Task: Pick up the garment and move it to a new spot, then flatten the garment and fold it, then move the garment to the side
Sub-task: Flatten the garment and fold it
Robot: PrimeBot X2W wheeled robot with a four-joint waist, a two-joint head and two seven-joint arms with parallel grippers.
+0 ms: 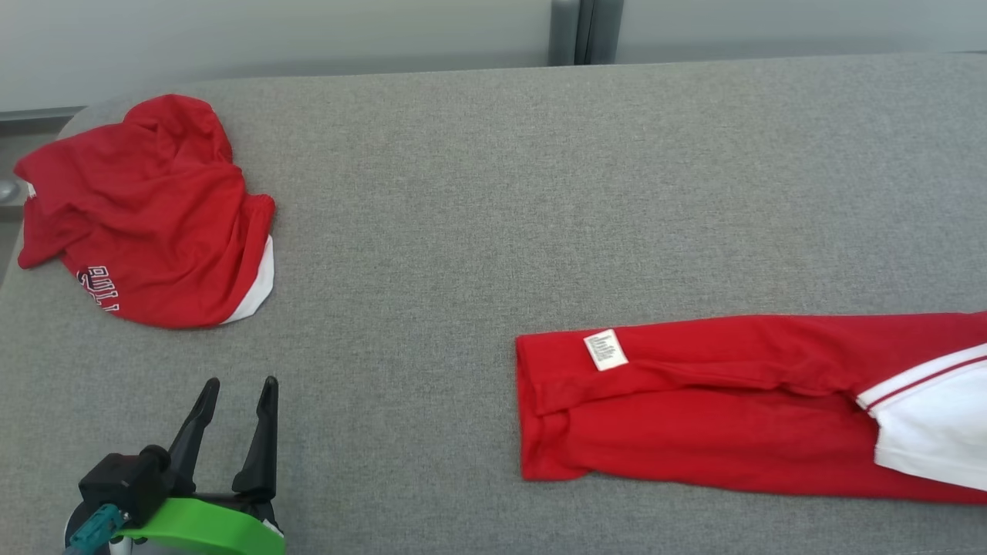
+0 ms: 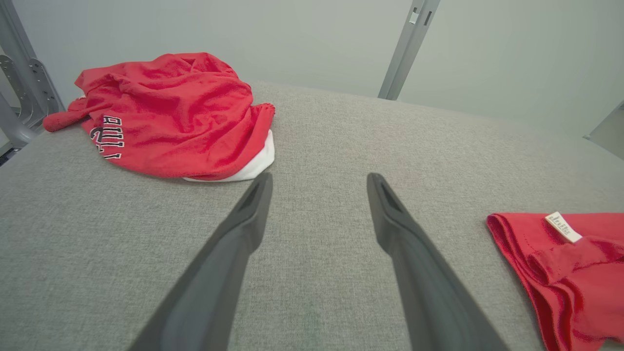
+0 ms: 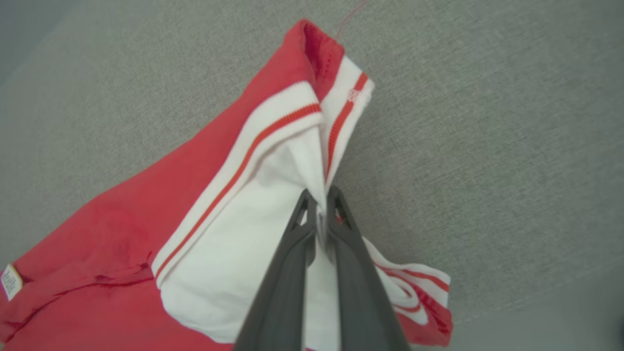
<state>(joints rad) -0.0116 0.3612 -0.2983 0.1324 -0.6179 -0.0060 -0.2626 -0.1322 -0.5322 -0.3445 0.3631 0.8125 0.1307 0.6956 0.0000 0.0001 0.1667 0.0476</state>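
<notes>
Nearest to me, the left end effector hovers over the bare grey desk, with its fingers spread wide and holding nothing. A little further, the long red garment lies on the right part of the desk. The right end effector is pinched tight on its white striped end. I judge this to be the folding step. The next move needs a steady lift, so that the thin fabric does not slip out. Far on the left lies a crumpled red cloth.

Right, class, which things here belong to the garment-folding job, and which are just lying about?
On the job: long red-and-white garment; right end effector, shut on its white panel.
Lying about: crumpled red garment with lettering; left end effector, open and empty; grey table.
</notes>
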